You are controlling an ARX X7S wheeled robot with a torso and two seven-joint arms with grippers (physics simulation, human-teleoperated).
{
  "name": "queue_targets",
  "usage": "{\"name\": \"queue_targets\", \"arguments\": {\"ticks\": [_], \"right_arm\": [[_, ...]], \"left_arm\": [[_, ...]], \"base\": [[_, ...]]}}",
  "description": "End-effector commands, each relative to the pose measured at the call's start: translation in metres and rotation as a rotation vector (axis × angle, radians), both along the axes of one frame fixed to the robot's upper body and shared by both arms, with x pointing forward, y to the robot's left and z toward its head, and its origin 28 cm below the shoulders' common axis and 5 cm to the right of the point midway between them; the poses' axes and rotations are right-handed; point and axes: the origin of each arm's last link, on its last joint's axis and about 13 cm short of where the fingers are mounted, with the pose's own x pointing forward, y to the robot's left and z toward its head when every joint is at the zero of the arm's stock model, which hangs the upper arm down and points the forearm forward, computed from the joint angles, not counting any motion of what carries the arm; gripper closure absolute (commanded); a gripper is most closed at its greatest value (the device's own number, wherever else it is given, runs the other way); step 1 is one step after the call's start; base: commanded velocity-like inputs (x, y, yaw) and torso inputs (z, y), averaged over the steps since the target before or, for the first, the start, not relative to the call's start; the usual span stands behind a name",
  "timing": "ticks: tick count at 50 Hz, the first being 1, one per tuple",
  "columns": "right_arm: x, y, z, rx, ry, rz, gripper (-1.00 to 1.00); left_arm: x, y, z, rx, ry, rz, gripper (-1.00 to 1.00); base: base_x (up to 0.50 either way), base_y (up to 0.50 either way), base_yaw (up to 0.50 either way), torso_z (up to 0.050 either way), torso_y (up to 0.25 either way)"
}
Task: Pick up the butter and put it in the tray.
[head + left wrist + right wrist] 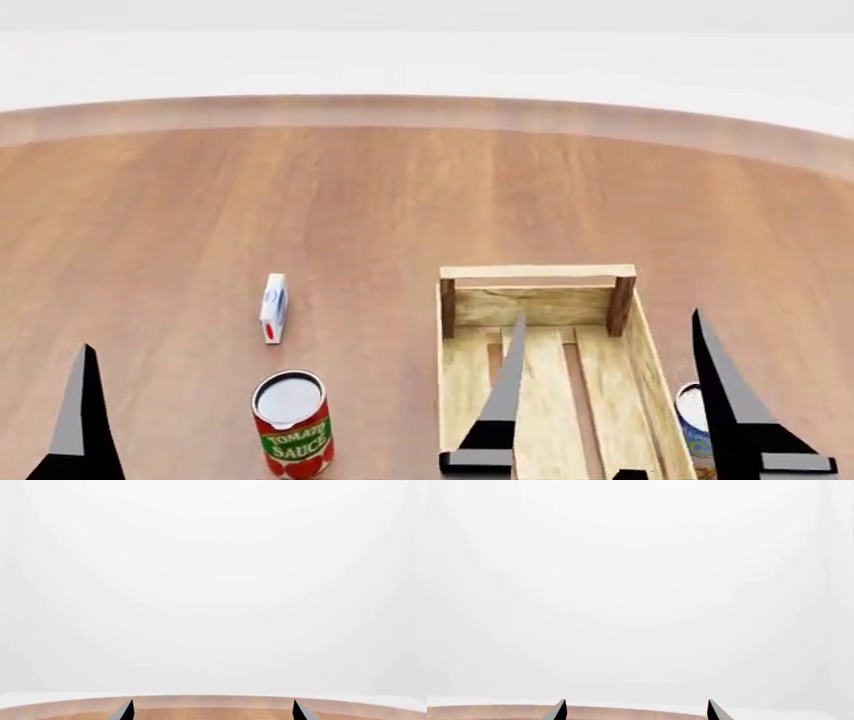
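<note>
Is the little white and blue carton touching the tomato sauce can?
Apart. The head view shows bare wooden table between the carton and the tomato sauce can, which stands nearer the robot.

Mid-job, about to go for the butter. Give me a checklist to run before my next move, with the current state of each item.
1. Butter located: ok. The head view shows it: the small carton, which stands with the tomato sauce can left of the tray.
2. Tray ready: ok. Its visible slats are bare; the near end is out of frame.
3. Left tool open and holding nothing: ok.
4. Right tool open and holding nothing: ok.
5. Wrist views usable for aiming: not ok. Both show only the table edge and white background.
</note>
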Motion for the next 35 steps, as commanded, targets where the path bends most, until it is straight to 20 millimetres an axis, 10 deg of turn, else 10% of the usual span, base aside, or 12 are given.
{"name": "queue_targets", "arguments": {"ticks": [1,35], "right_arm": [[-0.004,0.001,0.004,0.022,-0.031,0.029,-1.00],[0.002,-0.007,-0.006,0.025,0.099,-0.022,-1.00]], "left_arm": [[-0.002,0.000,0.002,-0.010,0.000,-0.003,-1.00],[0.001,0.000,-0.002,-0.035,0.033,-0.012,-1.00]], "base": [[0.00,-0.50,0.00,0.000,0.000],[0.00,-0.40,0.00,0.000,0.000]]}}
